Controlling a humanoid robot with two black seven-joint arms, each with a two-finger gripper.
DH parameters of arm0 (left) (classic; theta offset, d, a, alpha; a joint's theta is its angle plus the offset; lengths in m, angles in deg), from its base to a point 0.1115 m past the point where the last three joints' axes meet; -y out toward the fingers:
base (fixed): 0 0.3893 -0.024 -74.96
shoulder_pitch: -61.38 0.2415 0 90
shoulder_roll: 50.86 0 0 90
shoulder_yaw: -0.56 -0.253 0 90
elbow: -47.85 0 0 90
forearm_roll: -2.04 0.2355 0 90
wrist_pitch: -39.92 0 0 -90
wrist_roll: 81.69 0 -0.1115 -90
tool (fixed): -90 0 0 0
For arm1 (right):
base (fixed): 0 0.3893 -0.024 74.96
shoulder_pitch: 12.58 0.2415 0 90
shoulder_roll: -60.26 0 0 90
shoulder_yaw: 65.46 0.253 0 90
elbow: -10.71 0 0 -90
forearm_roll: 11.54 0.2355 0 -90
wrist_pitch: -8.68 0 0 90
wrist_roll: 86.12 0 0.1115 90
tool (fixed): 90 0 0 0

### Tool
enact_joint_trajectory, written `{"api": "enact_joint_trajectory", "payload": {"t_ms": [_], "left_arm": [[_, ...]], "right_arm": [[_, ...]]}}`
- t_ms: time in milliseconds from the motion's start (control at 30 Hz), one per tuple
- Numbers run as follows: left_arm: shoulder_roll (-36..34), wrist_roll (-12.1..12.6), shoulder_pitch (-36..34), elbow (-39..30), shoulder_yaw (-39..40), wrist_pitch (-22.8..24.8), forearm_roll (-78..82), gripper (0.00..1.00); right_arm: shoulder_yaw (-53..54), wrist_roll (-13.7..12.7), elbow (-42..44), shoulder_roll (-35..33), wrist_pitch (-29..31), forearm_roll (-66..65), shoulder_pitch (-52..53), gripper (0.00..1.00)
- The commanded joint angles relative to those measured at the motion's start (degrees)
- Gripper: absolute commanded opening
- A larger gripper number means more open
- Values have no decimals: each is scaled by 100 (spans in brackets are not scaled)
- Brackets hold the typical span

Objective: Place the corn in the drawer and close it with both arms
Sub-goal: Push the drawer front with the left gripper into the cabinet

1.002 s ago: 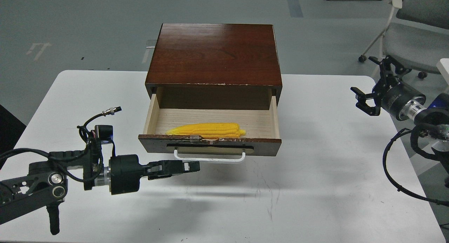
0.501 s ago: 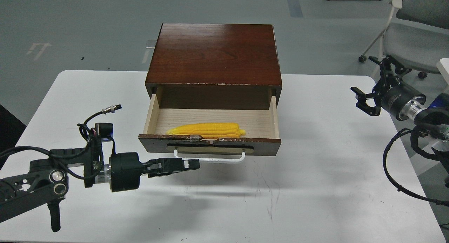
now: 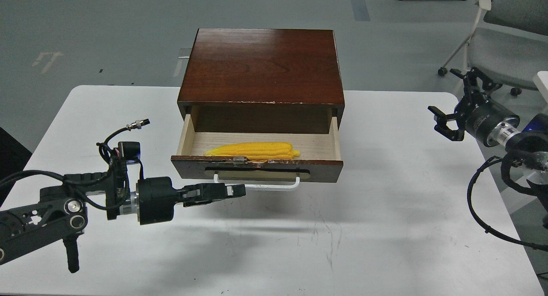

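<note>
The yellow corn (image 3: 252, 149) lies lengthwise inside the drawer (image 3: 321, 170), just behind its dark brown front. The drawer stands partly open under the reddish-brown cabinet (image 3: 261, 65). My left gripper (image 3: 236, 190) is shut and empty, with its tips at the left end of the white bar handle (image 3: 265, 186), touching or almost touching it. My right gripper (image 3: 453, 102) is open and empty, above the table's right edge and well apart from the drawer.
The white table (image 3: 385, 227) holds only the cabinet. A grey office chair (image 3: 509, 35) stands on the floor behind my right arm. Black cables (image 3: 479, 214) hang from the right arm over the table's right side.
My left gripper has moved forward against the handle. The drawer has slid partway into the cabinet, with the corn riding in it. The right arm has not moved.
</note>
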Motion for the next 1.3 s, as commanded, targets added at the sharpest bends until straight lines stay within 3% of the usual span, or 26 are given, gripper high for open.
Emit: {"api": "enact_joint_trajectory", "payload": {"t_ms": [0, 401, 568, 1269], "left_arm": [[73, -5, -90, 126, -8, 20, 0, 19], [126, -5, -135, 171, 0, 160, -43, 20], [-199, -5, -126, -225, 18, 687, -26, 20], [152, -5, -108, 284, 0, 451, 9, 29]], "right_arm": [[-2, 0, 0, 9, -1, 0, 0, 100], [-2, 0, 62, 0, -1, 0, 0, 100], [-2, 0, 70, -9, -1, 0, 0, 100], [-20, 0, 70, 9, -1, 0, -9, 100]]}}
